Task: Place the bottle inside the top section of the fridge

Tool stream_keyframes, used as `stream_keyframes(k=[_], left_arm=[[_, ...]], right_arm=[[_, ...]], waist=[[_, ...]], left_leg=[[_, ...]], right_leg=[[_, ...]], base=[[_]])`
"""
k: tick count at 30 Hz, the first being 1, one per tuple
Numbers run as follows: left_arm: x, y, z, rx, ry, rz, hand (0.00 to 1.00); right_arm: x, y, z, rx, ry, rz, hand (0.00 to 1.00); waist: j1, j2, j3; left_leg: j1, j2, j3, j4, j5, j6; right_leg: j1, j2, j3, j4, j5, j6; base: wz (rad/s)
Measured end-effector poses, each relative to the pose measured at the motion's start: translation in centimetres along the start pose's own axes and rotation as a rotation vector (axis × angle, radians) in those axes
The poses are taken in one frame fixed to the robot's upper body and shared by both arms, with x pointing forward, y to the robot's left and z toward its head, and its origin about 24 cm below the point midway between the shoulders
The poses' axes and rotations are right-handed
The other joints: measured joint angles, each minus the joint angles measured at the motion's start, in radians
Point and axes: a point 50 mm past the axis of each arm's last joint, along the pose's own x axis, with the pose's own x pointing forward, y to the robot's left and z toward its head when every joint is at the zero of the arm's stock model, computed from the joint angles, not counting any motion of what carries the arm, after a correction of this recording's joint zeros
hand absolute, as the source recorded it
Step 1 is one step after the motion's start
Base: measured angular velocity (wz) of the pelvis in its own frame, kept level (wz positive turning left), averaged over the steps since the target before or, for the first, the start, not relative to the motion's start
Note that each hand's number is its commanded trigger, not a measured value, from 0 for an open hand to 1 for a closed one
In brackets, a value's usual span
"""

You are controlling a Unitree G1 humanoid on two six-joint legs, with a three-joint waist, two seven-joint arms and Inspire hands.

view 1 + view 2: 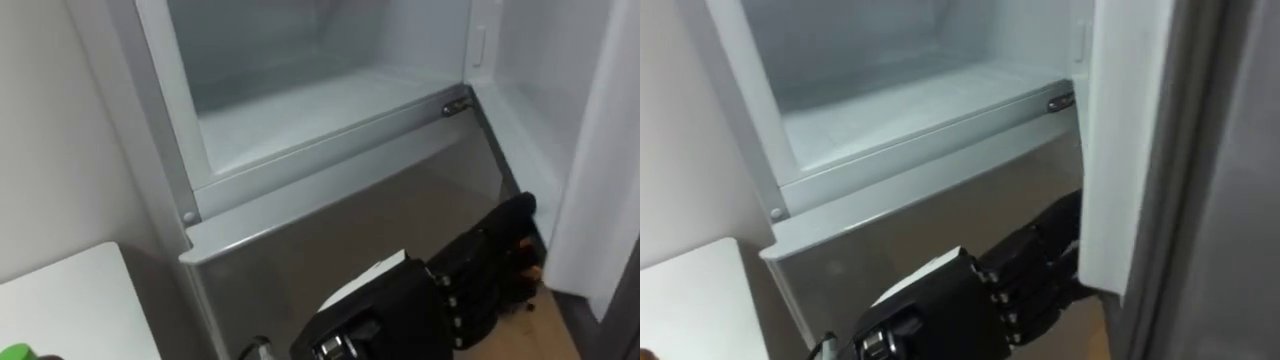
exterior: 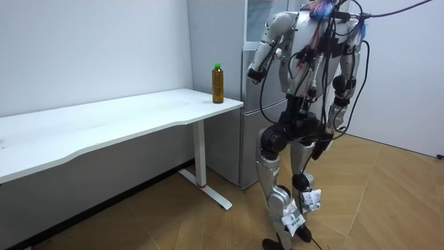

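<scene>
Bottle (image 2: 218, 83) on table (image 2: 104, 125), upper fridge (image 1: 300, 110) open, left hand (image 1: 485, 265) at door edge (image 1: 1120, 150).

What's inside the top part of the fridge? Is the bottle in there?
The upper fridge shows a bare white floor; higher up is cut off from view. The bottle stands on the white table.

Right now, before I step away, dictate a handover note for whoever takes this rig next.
The left hand is open and holds nothing, low by the fridge's lower front near the door edge.
The right hand hangs at the robot's side.
The bottle stands upright on the white table corner.
Done: the upper fridge is open.
Left: fetch the bottle and set it inside.
</scene>
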Motion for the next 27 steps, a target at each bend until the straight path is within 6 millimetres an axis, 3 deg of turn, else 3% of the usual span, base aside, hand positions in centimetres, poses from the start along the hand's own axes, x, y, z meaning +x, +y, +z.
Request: stream_keyframes(k=[8,14,17,27], left_arm=[[1.8,-0.3,0.1,0.008,0.017,-0.074,0.0],[2.3,0.1,-0.1,-0.009,0.026,-0.089,0.0],[2.7,0.7,-0.4,-0.015,0.041,-0.084,0.0],[3.0,1.2,-0.4,-0.047,0.037,-0.071,0.0]], right_arm=[[0.0,0.0,0.0,-0.002,0.001,-0.018,0.0],[-0.2,-0.5,0.0,-0.011,0.004,-0.018,0.0],[-0.3,-1.0,-0.1,-0.011,0.018,-0.029,0.0],[-0.2,-0.9,-0.1,-0.02,0.037,-0.025,0.0]], waist=[[-0.033,-0.002,0.0011],[-0.054,0.007,-0.0025],[-0.055,0.011,-0.0001],[-0.048,0.011,0.0024]], left_leg=[[0.0,0.016,0.043,0.002,-0.002,-0.007],[0.001,0.037,0.055,0.004,-0.014,-0.03],[0.001,0.039,0.056,0.003,-0.01,-0.037],[-0.002,0.037,0.05,0.003,-0.009,-0.038]], right_leg=[[-0.02,0.024,0.053,0.0,0.008,-0.013],[-0.029,0.049,0.062,0.0,0.015,-0.024],[-0.024,0.049,0.06,0.001,0.016,-0.026],[-0.029,0.046,0.047,-0.001,0.018,-0.03]], base=[[-0.22],[-0.15],[-0.02],[0.03]])
